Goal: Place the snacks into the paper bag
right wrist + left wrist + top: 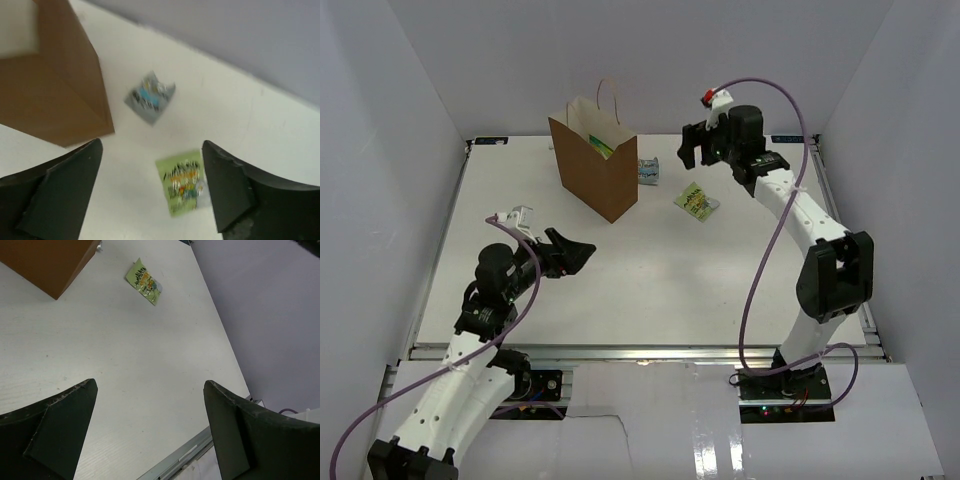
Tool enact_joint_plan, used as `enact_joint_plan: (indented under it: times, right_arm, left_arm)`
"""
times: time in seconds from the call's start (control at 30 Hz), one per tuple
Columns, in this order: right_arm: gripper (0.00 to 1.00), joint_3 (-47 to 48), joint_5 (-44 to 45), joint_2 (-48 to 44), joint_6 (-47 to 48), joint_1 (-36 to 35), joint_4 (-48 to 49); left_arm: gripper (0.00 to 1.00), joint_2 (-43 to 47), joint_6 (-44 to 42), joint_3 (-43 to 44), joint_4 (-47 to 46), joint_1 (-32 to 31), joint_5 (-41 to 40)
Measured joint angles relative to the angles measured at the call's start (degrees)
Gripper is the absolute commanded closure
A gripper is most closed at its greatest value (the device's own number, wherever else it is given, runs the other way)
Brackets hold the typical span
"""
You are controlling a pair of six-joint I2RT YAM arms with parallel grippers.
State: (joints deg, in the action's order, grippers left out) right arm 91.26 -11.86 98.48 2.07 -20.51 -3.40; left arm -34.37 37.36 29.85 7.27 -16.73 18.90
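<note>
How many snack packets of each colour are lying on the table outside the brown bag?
Grey-blue packet: 1
Yellow-green packet: 1
Total: 2

white table (650,290), pale enclosure walls (380,120), metal rail (640,352) along near edge

White table (650,290): paper bag (595,170) upright; grey-blue packet (649,171) just beside it; yellow-green packet (696,201) near.
</note>
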Motion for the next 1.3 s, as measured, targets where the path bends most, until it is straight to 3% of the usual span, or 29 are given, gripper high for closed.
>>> enact_joint_plan:
  times: [0.07,0.13,0.33,0.67,1.03,1.3]
  right_arm:
    - [0.00,-2.1,4.5,2.9,0.1,0.5,-4.3]
    - [0.05,-2.2,9.3,7.1,0.8,0.2,-8.4]
    - [0.07,-0.6,17.8,15.8,3.2,-0.2,-15.3]
    - [0.00,5.8,17.2,23.6,6.1,0.3,-16.2]
    - [0.28,6.4,10.6,28.3,7.1,1.2,-16.6]
    - [0.58,5.4,6.1,28.3,5.7,4.3,-15.9]
  left_arm:
    - [0.02,-1.1,0.1,0.0,0.0,0.0,0.1]
    - [0.02,-2.5,0.2,0.0,-0.2,0.0,0.4]
    - [0.02,-6.1,0.3,0.0,-0.5,0.0,1.3]
    - [0.02,-6.3,1.1,0.0,-0.5,0.0,1.4]
    - [0.02,-6.3,2.2,0.0,-0.3,0.0,0.7]
    - [0.02,-9.9,5.6,0.4,0.1,0.0,-0.6]
